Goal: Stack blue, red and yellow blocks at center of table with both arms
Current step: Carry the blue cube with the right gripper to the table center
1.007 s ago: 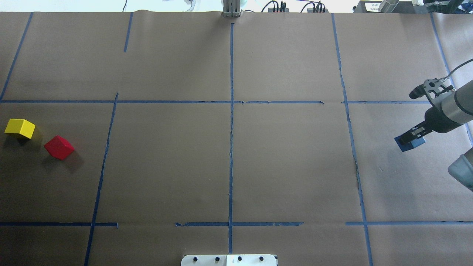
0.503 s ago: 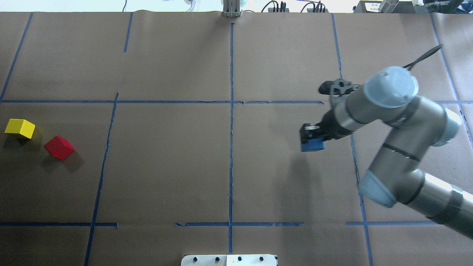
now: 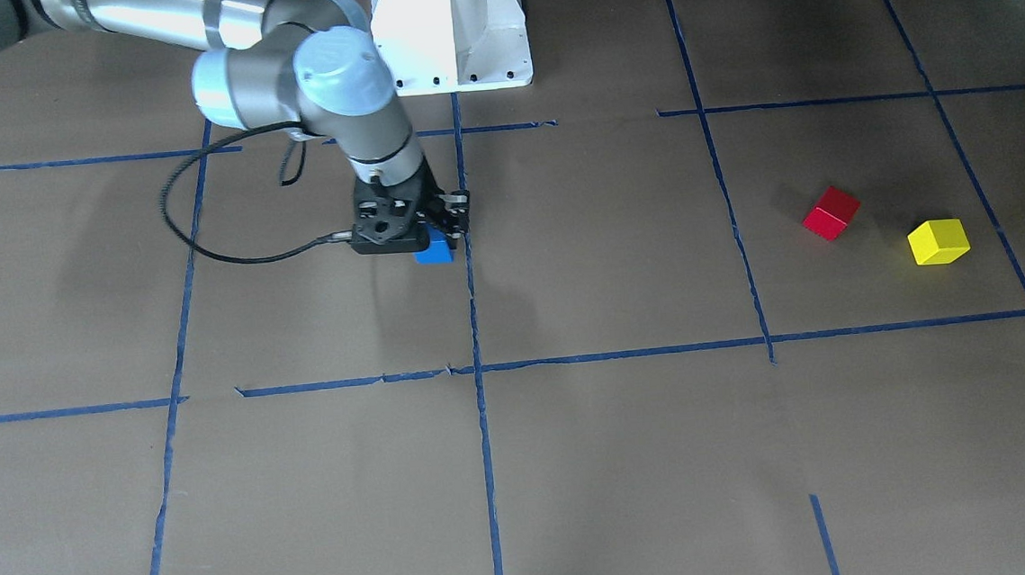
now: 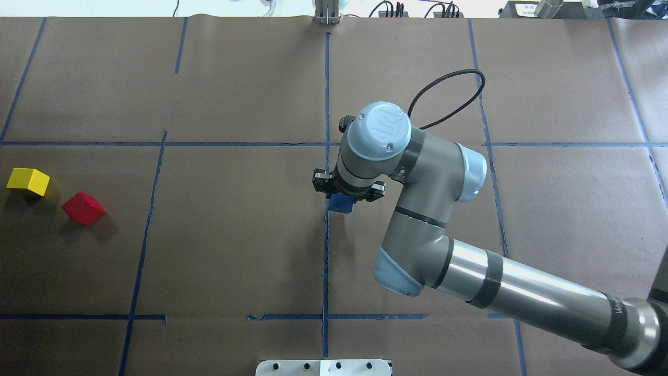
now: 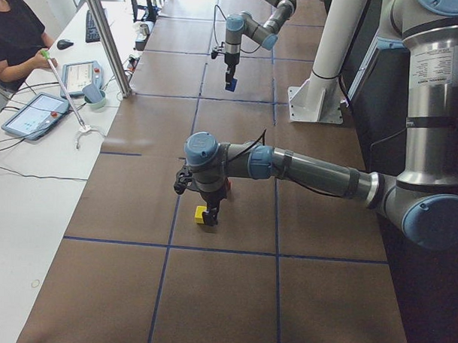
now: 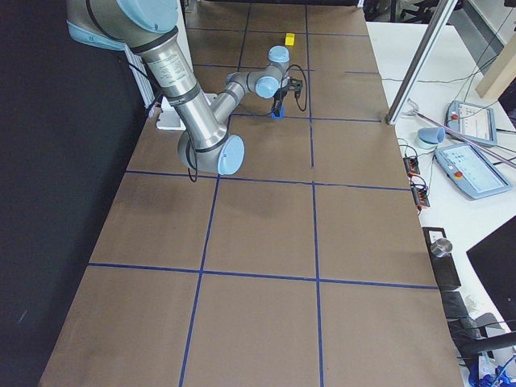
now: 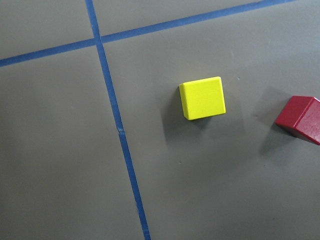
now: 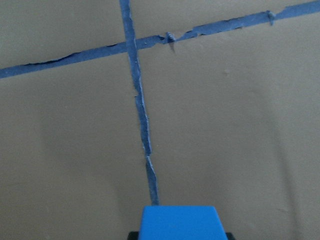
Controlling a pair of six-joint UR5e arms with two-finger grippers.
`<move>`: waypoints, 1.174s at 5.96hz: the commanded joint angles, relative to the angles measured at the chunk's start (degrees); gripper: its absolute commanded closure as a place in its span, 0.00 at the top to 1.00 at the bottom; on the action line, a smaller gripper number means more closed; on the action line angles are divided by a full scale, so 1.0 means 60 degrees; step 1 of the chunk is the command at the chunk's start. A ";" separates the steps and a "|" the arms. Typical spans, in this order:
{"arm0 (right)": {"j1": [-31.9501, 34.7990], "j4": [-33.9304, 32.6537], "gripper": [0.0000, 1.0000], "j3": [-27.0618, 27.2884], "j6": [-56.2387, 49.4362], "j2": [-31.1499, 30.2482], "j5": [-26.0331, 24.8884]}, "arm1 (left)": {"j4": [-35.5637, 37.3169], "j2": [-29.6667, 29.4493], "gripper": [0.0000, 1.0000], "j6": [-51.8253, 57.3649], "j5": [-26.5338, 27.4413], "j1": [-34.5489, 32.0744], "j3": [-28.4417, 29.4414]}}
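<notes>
My right gripper is shut on the blue block and holds it by the centre tape line, low over the table. The block also shows in the front view and at the bottom of the right wrist view. The yellow block and the red block lie apart at the table's left end. The left wrist view looks down on the yellow block, with the red block at its edge. In the exterior left view my left gripper is over the yellow block; it is open.
Blue tape lines cross the brown paper table cover. The robot's white base stands at the table's near edge. An operator sits at a side desk with tablets.
My right arm has swept from the table's right end to the centre line, carrying the blue block. The yellow and red blocks have not moved.
</notes>
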 commanded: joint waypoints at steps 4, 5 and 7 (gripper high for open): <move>-0.0381 -0.0055 0.57 -0.0764 -0.0504 0.0456 -0.0200 | 0.0000 0.0000 1.00 -0.0005 0.0000 -0.0014 -0.0134; -0.0440 -0.0070 0.92 -0.0749 -0.0925 0.0427 -0.0214 | 0.0014 0.0000 1.00 -0.0019 0.0000 -0.0014 -0.0163; -0.0543 -0.0084 1.00 -0.0705 -0.1352 0.0456 -0.0697 | 0.0014 0.0000 1.00 0.0010 0.0000 -0.0014 -0.0178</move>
